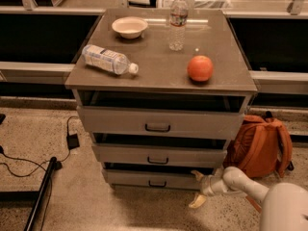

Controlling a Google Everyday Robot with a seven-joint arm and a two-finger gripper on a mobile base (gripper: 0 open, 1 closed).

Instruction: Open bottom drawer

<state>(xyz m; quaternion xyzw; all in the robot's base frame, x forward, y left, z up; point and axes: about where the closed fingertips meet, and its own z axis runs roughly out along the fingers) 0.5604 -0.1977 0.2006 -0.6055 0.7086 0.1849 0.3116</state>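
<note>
The bottom drawer [130, 178] is seen as the lowest of 3 grey fronts under the counter [159, 76], with its dark handle [157, 183] centred. The gripper [198, 189] is held just beside the drawer's right end, its 2 fingers spread apart. An orange backpack [260, 146] is set further right of the drawer.

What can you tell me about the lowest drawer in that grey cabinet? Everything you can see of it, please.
The bottom drawer is the lowest of three. It has a flat grey front that looks like metal, with a small dark bar handle at its centre. A dark gap runs above it, and it sits just over the speckled floor. The gripper, fingers spread, hovers by its right end, off the handle.
</note>
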